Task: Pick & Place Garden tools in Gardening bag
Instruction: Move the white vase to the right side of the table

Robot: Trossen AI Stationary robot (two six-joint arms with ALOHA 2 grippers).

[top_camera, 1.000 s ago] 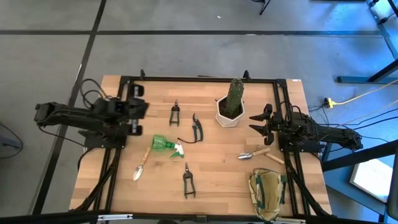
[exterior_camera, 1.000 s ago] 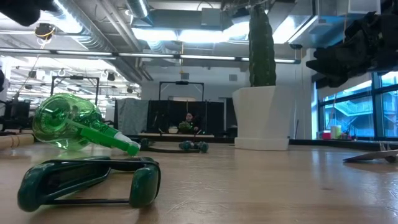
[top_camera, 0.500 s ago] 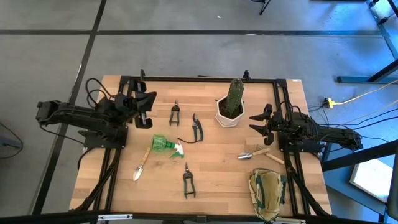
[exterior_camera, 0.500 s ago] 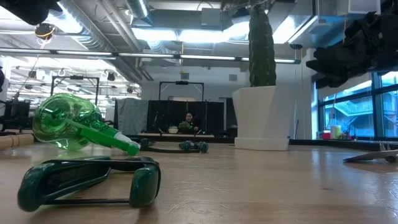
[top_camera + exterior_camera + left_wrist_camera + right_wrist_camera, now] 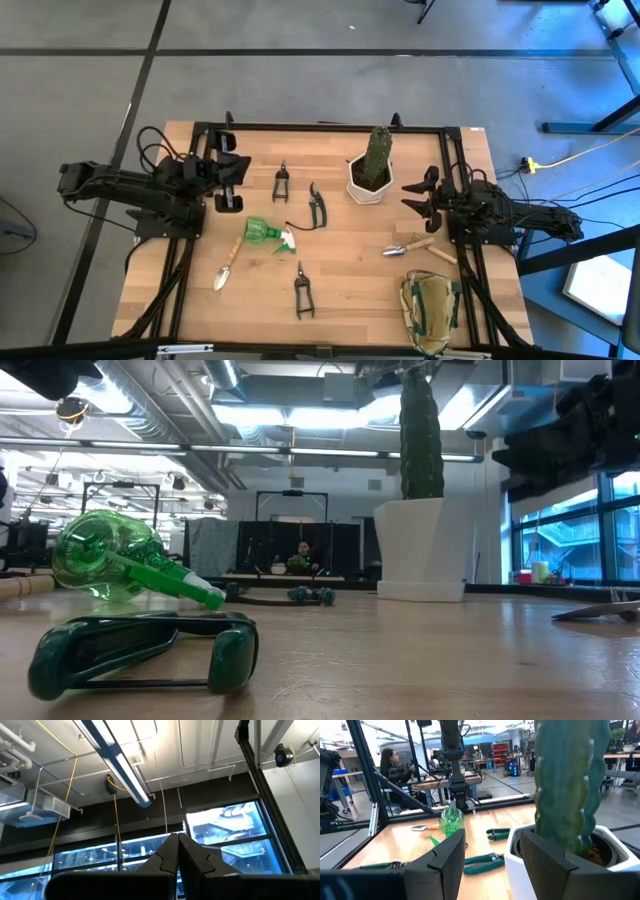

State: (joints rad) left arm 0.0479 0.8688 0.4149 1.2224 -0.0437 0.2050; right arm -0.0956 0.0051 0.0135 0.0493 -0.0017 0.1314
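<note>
Three green-handled pruning shears lie flat on the wooden table: one point(image 5: 281, 182) far left of centre, one point(image 5: 316, 207) in the middle, one point(image 5: 301, 293) near the front. The green spray bottle point(image 5: 268, 234) lies on its side. A trowel point(image 5: 226, 268) lies at the near left and another point(image 5: 410, 246) at the right. The khaki gardening bag point(image 5: 430, 312) sits at the near right corner. My left gripper point(image 5: 236, 180) hovers shut and empty above the far left, pointing up toward the ceiling point(image 5: 177, 852). My right gripper point(image 5: 415, 196) is open and empty, level, beside the cactus pot.
A cactus in a white hexagonal pot point(image 5: 370, 170) stands at the far centre-right, just in front of my right gripper point(image 5: 490, 855). A black frame point(image 5: 330, 127) runs round the table's edges. People sit at desks in the room beyond the table.
My left gripper has rolled and tipped a little at the wrist while keeping its place above the table's far left; its fingers stay shut. Nothing on the table has moved.
</note>
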